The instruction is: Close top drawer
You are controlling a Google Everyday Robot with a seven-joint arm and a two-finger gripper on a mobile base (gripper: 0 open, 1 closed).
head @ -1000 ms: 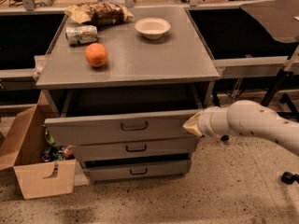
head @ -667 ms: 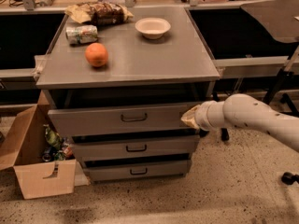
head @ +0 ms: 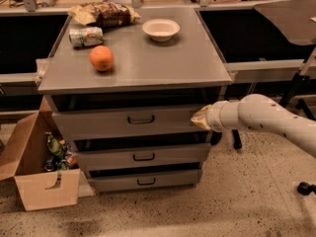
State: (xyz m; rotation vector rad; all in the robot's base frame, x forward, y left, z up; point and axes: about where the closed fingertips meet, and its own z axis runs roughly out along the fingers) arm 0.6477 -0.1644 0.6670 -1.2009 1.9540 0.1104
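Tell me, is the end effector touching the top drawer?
Touching. The camera view shows the end effector with its tip against the right end of the top drawer front, and no gap shows between them.

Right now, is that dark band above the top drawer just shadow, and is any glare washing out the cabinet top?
Camera view: the band above the top drawer is deep shadow under the cabinet top, interior unreadable. Camera view: warm, even light up there, no glare; the orange casts a soft shadow. The gripper, at the drawer front's right end, is well lit.
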